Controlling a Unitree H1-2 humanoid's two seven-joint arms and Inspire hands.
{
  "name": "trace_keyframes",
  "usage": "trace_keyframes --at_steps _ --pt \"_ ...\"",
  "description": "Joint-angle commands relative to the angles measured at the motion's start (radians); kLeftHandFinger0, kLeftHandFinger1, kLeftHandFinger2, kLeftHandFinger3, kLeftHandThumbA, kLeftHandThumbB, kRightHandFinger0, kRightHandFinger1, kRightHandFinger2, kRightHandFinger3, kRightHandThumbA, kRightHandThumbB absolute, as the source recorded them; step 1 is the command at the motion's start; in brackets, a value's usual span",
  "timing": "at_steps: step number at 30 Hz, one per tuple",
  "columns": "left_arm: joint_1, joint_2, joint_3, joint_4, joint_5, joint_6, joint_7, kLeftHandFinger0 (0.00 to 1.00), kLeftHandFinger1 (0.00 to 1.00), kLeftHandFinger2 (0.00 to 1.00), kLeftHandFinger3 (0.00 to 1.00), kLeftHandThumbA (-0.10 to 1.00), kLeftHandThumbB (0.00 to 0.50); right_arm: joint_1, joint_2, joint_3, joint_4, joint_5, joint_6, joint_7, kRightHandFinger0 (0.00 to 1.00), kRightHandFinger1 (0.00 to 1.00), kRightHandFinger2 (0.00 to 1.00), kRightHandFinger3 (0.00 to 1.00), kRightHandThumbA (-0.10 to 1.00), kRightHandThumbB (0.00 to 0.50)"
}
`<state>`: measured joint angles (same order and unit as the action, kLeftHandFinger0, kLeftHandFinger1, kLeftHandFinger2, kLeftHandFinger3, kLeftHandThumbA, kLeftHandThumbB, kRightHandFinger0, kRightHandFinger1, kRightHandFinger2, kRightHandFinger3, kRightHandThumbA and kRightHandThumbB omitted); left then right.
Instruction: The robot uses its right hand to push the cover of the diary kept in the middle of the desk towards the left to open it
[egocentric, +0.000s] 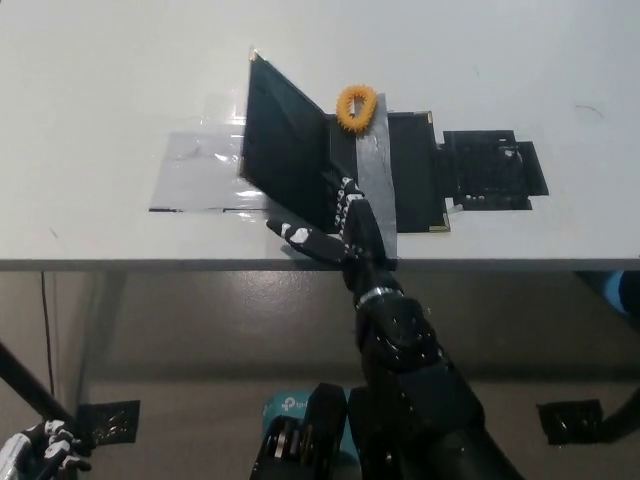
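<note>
Where the frame's lower left corner cuts it off, the white left hand (40, 450) sits well below the desk, resting; only part of it shows, so how far its fingers are spread cannot be told.

Black right arm (420, 390): rises from the bottom middle-right toward the desk's near edge.

Right hand (335, 232): at the near edge of the desk (100, 80), fingers extended and apart, gripping nothing. Its fingers (348, 200) lie against the inner face of the raised cover; the lowest finger points left along the desk edge.

Diary (385, 175): black, in the middle of the desk, partly open. Its cover (285, 155) is lifted and tilted over to the left, hinged along the spine, not lying flat. A grey strip (375, 185) runs down the exposed inner side, right of the spine.

Clear plastic sheet (205, 170): flat on the desk, left of the diary, partly beneath the leaning cover.

Black flat perforated piece (490, 170): just beside the diary's right edge.

Orange ring (356, 107): at the diary's far edge, above the grey strip.
</note>
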<state>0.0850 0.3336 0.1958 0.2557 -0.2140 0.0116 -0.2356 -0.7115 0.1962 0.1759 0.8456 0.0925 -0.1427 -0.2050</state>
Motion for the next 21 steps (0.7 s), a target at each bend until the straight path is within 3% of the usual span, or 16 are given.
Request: trace_keyframes --at_steps 1,4,7,9,11,14,16,17,18,20,21 --pt "-0.016 0.028 -0.014 -0.038 0.022 0.002 -0.008 0.47 0.57 0.35 0.40 0.52 0.500 -0.007 -0.029 0.121 0.134 -0.199 -0.035 -0.007 0.99 0.97 0.90 0.98 1.00 0.258" --pt "-0.016 0.026 -0.019 -0.037 0.017 -0.016 -0.016 0.44 0.56 0.33 0.40 0.51 0.500 -0.009 -0.039 0.176 0.201 -0.235 -0.047 -0.010 1.00 0.99 0.92 0.97 1.00 0.289" --pt "-0.017 0.027 -0.023 -0.041 0.019 -0.008 -0.011 0.43 0.54 0.30 0.38 0.51 0.500 -0.023 -0.046 0.216 0.234 -0.273 -0.039 -0.020 1.00 0.99 0.93 0.96 1.00 0.271" --pt "-0.013 0.031 -0.024 -0.049 0.018 0.006 -0.008 0.46 0.55 0.30 0.38 0.50 0.500 -0.043 -0.049 0.237 0.255 -0.293 -0.037 -0.017 1.00 0.97 0.92 0.92 1.00 0.300" --pt "-0.016 0.034 -0.029 -0.051 0.029 0.009 -0.003 0.47 0.56 0.32 0.40 0.52 0.500 -0.066 -0.051 0.265 0.240 -0.328 -0.010 -0.009 0.98 0.94 0.90 0.93 1.00 0.282" --pt "-0.025 0.041 -0.036 -0.061 0.037 0.017 -0.004 0.48 0.57 0.34 0.42 0.54 0.500 -0.099 -0.053 0.303 0.235 -0.367 0.005 0.020 0.95 0.94 0.92 0.98 1.00 0.309" --pt "-0.031 0.042 -0.038 -0.063 0.037 0.021 -0.005 0.48 0.56 0.34 0.42 0.54 0.500 -0.115 -0.054 0.327 0.226 -0.393 0.010 0.041 0.73 0.76 0.75 0.88 1.00 0.301" --pt "-0.030 0.041 -0.037 -0.065 0.037 0.023 -0.003 0.48 0.57 0.34 0.42 0.53 0.500 -0.116 -0.053 0.335 0.223 -0.400 0.006 0.041 0.54 0.58 0.58 0.83 1.00 0.285" --pt "-0.033 0.040 -0.036 -0.067 0.036 0.019 -0.004 0.48 0.57 0.34 0.41 0.53 0.500 -0.114 -0.053 0.339 0.216 -0.404 -0.002 0.040 0.27 0.33 0.38 0.74 1.00 0.288" --pt "-0.032 0.036 -0.029 -0.070 0.024 0.018 -0.008 0.48 0.57 0.33 0.39 0.51 0.500 -0.110 -0.052 0.344 0.206 -0.412 0.008 0.044 0.11 0.20 0.28 0.71 1.00 0.297" --pt "-0.031 0.037 -0.031 -0.070 0.029 0.014 -0.008 0.47 0.56 0.33 0.39 0.52 0.500 -0.106 -0.053 0.345 0.206 -0.416 0.004 0.049 0.11 0.20 0.28 0.69 1.00 0.303"
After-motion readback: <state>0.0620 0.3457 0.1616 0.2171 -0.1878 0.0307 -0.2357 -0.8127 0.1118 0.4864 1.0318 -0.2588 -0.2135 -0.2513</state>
